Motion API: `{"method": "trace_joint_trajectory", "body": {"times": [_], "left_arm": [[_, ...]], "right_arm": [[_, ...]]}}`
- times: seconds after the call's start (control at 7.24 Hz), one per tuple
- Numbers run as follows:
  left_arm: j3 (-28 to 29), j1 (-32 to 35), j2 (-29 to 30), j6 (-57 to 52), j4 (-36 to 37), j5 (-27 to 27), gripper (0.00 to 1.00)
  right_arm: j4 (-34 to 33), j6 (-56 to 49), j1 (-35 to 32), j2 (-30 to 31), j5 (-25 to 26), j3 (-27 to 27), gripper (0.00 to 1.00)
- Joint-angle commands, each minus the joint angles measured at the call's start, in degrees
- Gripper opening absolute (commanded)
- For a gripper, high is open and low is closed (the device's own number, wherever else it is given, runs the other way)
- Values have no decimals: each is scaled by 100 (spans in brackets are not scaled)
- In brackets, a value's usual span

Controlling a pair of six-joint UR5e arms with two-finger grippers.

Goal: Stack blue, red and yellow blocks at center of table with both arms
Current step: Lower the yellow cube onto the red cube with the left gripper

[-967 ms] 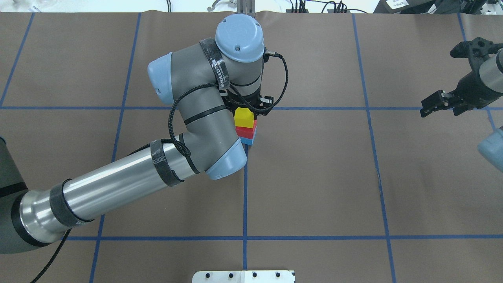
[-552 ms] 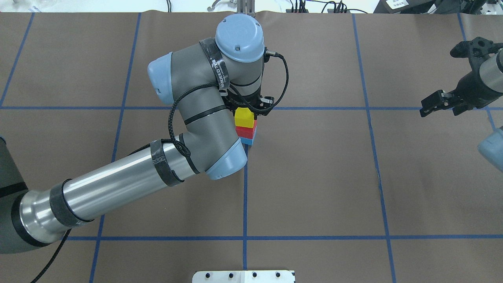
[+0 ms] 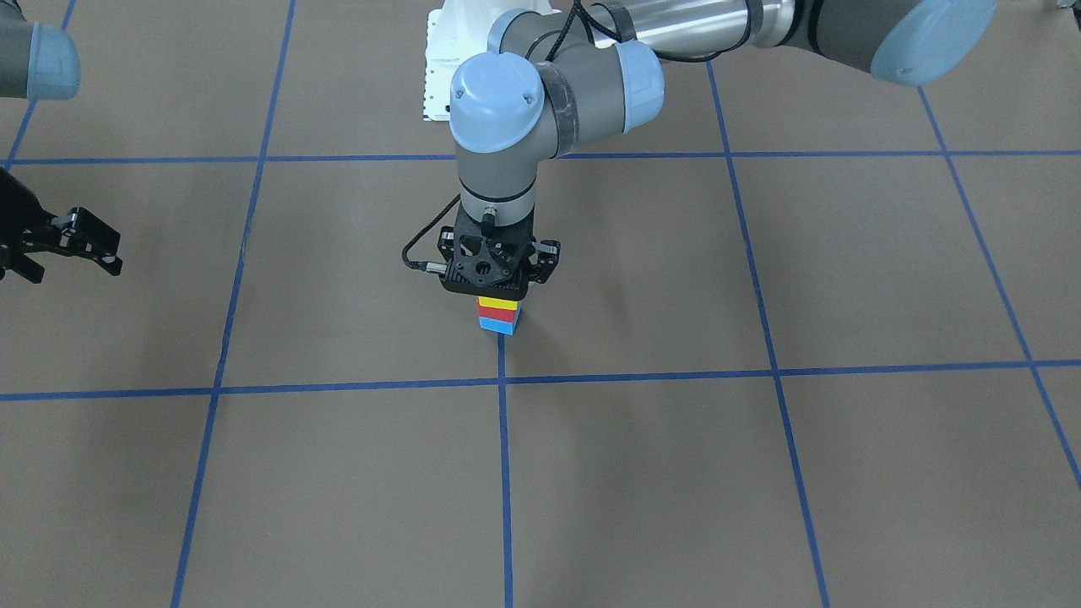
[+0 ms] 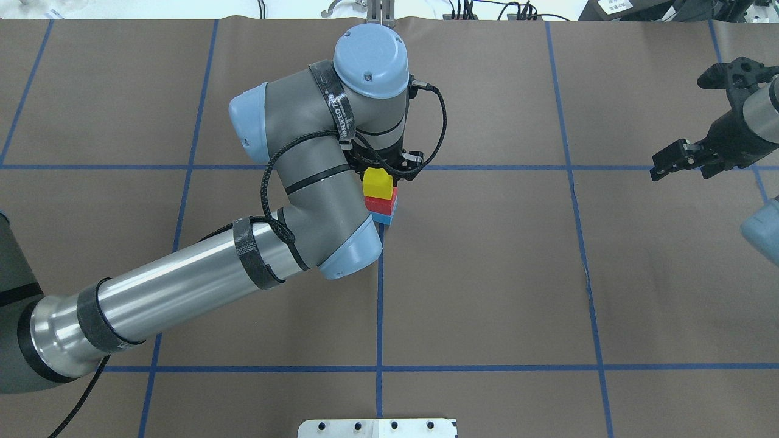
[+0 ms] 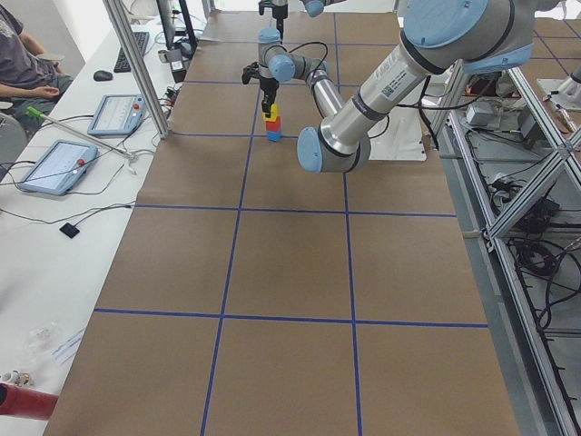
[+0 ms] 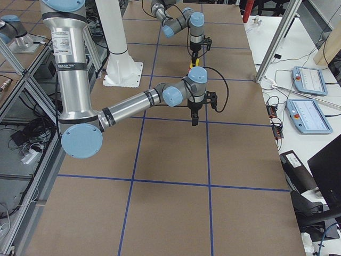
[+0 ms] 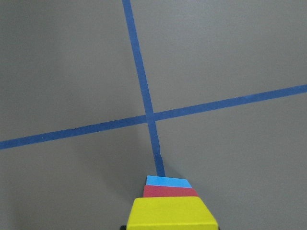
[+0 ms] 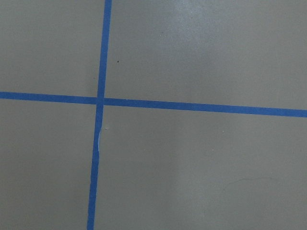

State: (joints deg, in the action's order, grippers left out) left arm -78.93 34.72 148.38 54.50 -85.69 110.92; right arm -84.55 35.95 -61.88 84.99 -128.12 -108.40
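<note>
**Left pincer poised over the three-block stack**

The left pincer (image 3: 497, 294) is pointing straight down at the yellow block (image 4: 378, 184), gripping it. Directly beneath it, yellow is sitting on the red block (image 4: 389, 202), and red on the blue block (image 4: 384, 218). The stack is resting on the brown table (image 4: 487, 274), beside a blue tape crossing (image 7: 150, 116). Well off to one side, the right pincer (image 4: 684, 164) is hanging empty with its jaws apart.

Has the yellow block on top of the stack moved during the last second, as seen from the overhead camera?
No. The yellow block keeps its place just under the horizontal blue tape line, atop the red block.
</note>
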Motion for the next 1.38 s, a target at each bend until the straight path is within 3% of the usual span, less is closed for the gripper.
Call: {"method": "trace_joint_trajectory", "body": {"times": [0.0, 0.69, 0.97, 1.24], "left_arm": [[1, -26, 6, 8, -1, 0, 0], [1, -52, 7, 17, -1, 0, 2], [10, -70, -2, 17, -1, -9, 97], [10, -70, 7, 17, -1, -9, 100]], "right_arm": [[0, 0, -9, 18, -2, -14, 100], [0, 0, -9, 44, -2, -23, 100], [0, 0, 0, 44, -2, -23, 100], [0, 0, 0, 44, -2, -58, 100]]}}
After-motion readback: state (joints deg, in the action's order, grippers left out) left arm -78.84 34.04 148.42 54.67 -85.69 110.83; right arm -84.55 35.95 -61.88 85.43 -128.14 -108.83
